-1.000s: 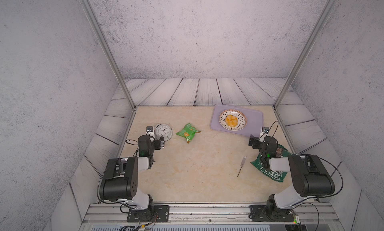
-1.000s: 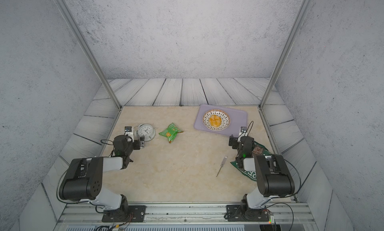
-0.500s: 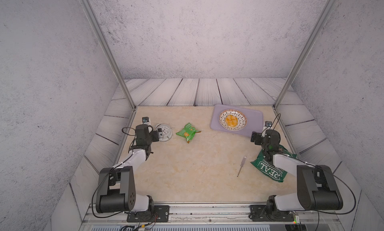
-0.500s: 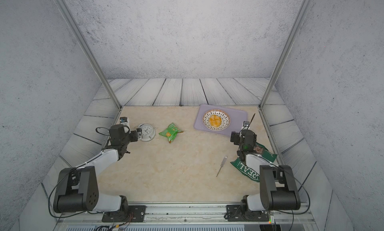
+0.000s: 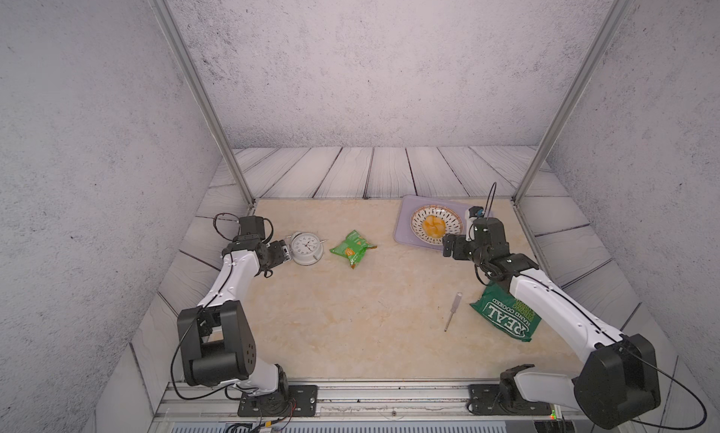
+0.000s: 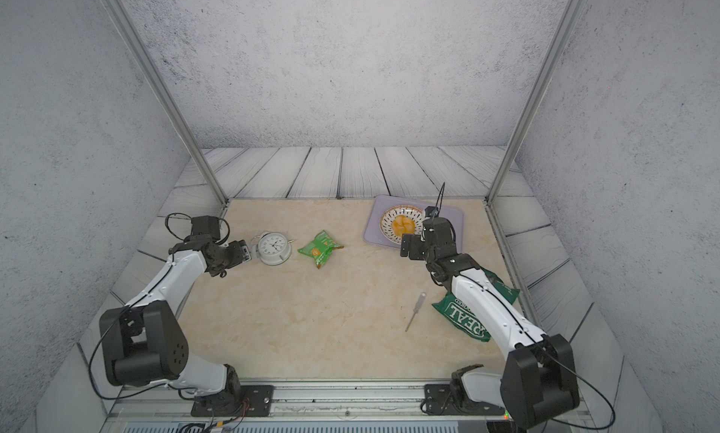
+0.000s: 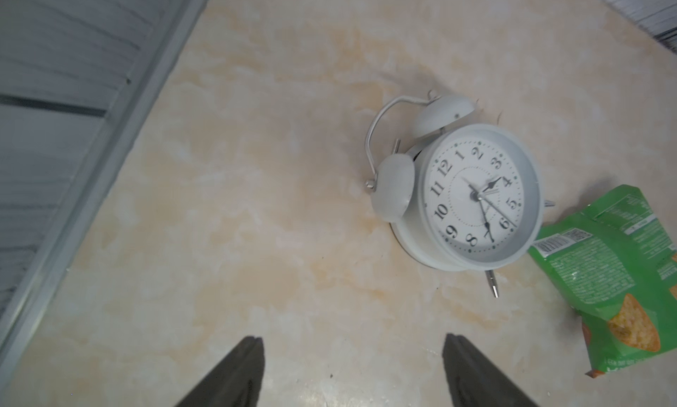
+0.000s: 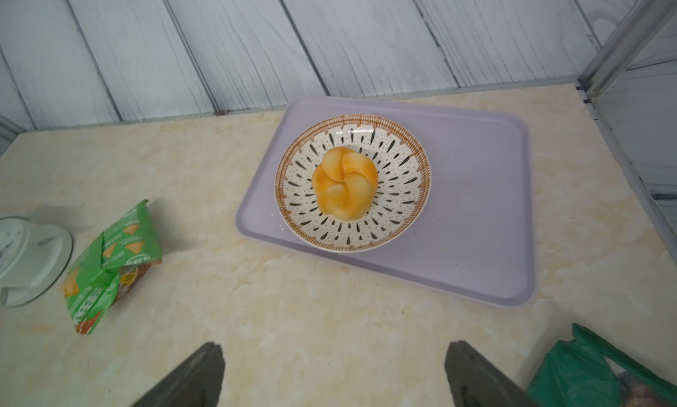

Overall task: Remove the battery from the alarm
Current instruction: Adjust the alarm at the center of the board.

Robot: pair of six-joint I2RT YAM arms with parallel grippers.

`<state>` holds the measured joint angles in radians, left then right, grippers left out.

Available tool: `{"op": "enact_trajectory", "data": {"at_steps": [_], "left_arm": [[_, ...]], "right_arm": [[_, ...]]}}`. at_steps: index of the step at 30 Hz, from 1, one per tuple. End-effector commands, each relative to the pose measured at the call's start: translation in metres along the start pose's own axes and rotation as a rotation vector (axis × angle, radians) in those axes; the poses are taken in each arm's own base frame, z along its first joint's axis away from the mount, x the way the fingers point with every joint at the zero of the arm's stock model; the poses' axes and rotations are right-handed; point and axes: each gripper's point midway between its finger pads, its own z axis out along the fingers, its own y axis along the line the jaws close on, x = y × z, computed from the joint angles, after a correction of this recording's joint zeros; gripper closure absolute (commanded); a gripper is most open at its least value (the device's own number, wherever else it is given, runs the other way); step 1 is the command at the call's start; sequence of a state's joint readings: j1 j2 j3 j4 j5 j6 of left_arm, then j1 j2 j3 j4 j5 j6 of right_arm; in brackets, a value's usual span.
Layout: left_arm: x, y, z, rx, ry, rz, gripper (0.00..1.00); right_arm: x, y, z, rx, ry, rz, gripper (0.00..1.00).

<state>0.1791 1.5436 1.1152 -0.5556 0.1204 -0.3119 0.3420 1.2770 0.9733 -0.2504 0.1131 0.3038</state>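
Both top views look down from high over the front edge at the whole table (image 5: 350, 325). The left wrist view sits close above the clock (image 7: 476, 200). The right wrist view faces the tray (image 8: 476, 211). Both wrist views share the snack bag (image 7: 600, 277).

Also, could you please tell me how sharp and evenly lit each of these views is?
Left wrist view: the alarm dial is fairly crisp, numerals readable, while the left claw tips are dark and soft. Right wrist view: the bun and dish are sharp, the alarm at the frame edge is smeared. Both top views: even, diffuse light, only faint shadows, no glare.
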Motion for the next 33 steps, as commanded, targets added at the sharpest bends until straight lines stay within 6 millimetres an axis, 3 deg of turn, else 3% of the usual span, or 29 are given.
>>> {"op": "enact_trajectory", "data": {"at_steps": [1, 5, 11, 19, 27, 30, 33], "left_arm": [[-0.006, 0.005, 0.005, 0.072, 0.085, -0.032, 0.37], [-0.029, 0.004, 0.023, 0.095, 0.162, 0.0, 0.52], [-0.055, -0.009, 0.063, 0.192, 0.203, -0.034, 0.57], [-0.06, -0.013, 0.101, 0.225, 0.26, -0.051, 0.59], [-0.073, -0.028, 0.138, 0.299, 0.282, -0.062, 0.69], [-0.071, -0.036, 0.144, 0.327, 0.296, -0.054, 0.81], [-0.066, -0.041, 0.135, 0.338, 0.297, -0.039, 0.94]], "right_arm": [[0.0, 0.011, -0.005, -0.034, 0.018, -0.04, 0.01], [0.005, 0.017, -0.001, -0.059, 0.034, -0.054, 0.01], [0.01, 0.017, 0.002, -0.052, 0.045, -0.078, 0.01], [0.012, 0.019, 0.007, -0.062, 0.063, -0.09, 0.01], [0.02, 0.025, 0.013, -0.09, 0.102, -0.092, 0.01], [0.024, 0.026, 0.014, -0.088, 0.124, -0.098, 0.01], [0.026, 0.032, 0.014, -0.109, 0.138, -0.11, 0.01]]}}
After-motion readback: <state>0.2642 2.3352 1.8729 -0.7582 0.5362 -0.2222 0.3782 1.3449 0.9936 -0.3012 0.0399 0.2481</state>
